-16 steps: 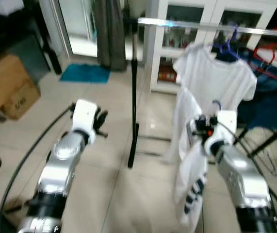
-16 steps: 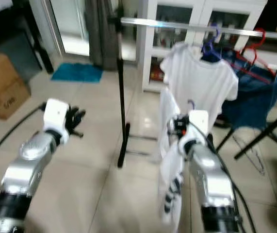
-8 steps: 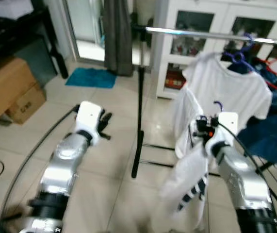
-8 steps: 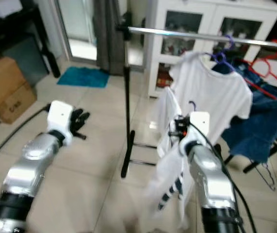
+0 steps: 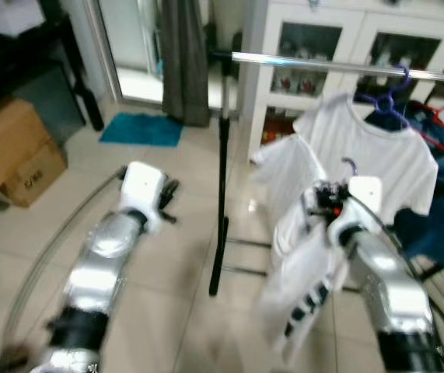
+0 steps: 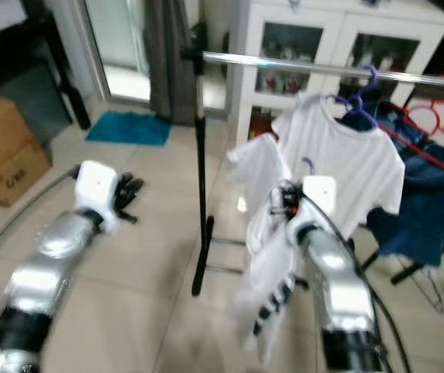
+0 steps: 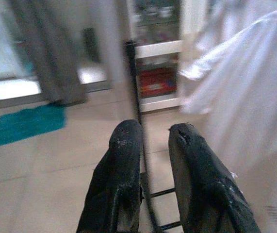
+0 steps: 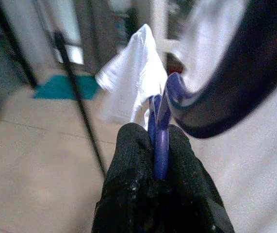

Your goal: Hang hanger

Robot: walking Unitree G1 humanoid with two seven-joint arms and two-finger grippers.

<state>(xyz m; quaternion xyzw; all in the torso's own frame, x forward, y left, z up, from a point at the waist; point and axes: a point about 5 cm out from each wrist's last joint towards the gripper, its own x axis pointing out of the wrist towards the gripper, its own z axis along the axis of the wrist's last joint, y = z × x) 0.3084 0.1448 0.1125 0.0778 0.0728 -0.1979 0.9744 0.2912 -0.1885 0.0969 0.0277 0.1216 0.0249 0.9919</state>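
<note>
the right claw (image 8: pixel 160 145) is clenching the thin purple plastic hanger (image 8: pixel 160 126), its two matte black fingers (image 8: pixel 128 160) pressing on the neck below the curved hook. the hanger is carrying a soft white shirt with dark stripes (image 5: pixel 303 287), draping limp, below and in front of the rail (image 5: pixel 315 66). the rail is a shiny round metal bar on a slim black upright post (image 5: pixel 220 179). another white t-shirt (image 5: pixel 377 151) is hanging from the rail on a blue hanger (image 5: pixel 389 97). the left claw (image 7: pixel 150 145) is holding nothing, fingers slightly parted, well left of the post, over glossy beige floor tiles (image 5: pixel 183 233).
</note>
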